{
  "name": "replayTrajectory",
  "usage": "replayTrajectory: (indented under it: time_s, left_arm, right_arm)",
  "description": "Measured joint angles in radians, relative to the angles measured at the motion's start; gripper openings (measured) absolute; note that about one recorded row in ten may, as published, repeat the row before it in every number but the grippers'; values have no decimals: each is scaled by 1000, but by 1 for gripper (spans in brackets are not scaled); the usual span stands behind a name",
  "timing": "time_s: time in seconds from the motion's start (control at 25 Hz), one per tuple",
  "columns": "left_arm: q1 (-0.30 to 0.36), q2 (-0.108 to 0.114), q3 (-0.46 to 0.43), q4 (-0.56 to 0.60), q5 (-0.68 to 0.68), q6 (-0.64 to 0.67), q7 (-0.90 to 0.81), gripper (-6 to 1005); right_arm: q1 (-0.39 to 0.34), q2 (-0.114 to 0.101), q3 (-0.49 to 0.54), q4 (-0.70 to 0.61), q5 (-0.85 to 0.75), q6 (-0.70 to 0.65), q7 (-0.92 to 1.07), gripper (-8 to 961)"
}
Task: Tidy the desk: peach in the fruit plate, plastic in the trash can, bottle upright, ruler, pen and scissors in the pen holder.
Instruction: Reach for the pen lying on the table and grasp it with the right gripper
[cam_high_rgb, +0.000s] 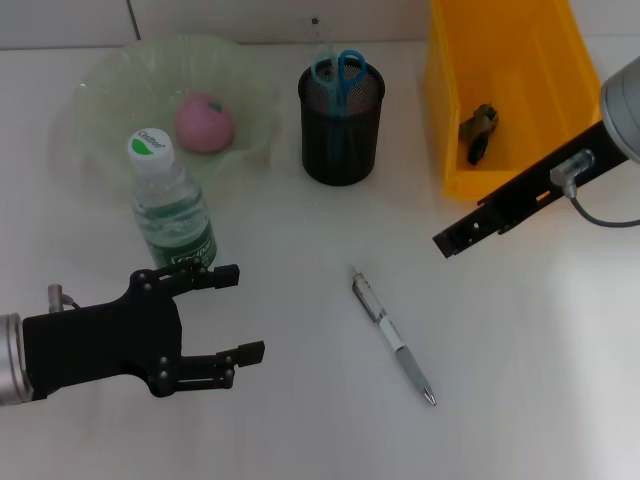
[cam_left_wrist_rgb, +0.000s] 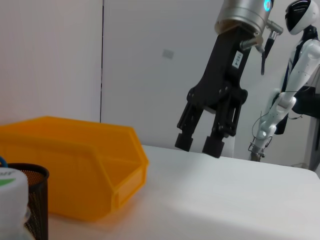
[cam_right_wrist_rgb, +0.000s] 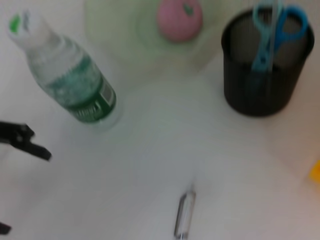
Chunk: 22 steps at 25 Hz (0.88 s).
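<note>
White desk (cam_high_rgb: 300, 420) — pale panelled wall (cam_left_wrist_rgb: 150, 70) behind.

Place: robotics lab, staged desk-tidying setup
Surface: plain white bench (cam_high_rgb: 300, 400), bare top, no desk clutter beyond a few props
Backdrop: blank white wall panels (cam_left_wrist_rgb: 55, 60) with vertical seams, right behind the bench
Strongest cue: white humanoid robot (cam_left_wrist_rgb: 295, 75) standing in the background of the left wrist view, cables on its body
Rig: black robot arm with metal wrist and lit blue ring, right tool (cam_left_wrist_rgb: 200, 144) hanging above the bench
Props: yellow plastic parts bin (cam_high_rgb: 500, 90) serving as trash can, black mesh pen holder (cam_high_rgb: 341, 125), pale green fruit plate (cam_high_rgb: 120, 90); test objects, not lived-in office items
</note>
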<state>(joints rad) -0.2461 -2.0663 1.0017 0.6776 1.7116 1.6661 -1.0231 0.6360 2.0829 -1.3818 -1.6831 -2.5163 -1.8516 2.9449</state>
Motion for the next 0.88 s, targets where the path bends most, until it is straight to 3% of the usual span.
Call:
replayTrajectory:
  time_s: [0.44, 0.88]
  left_arm:
    - [15, 0, 0, -2, 1, -1, 18, 864]
    - [28, 2, 6, 8, 2, 7, 38, 864]
  right_arm:
    - [59, 4, -89, 230, -19, 104, 5, 827]
    - [133, 8, -101, 388, 63, 199, 8, 826]
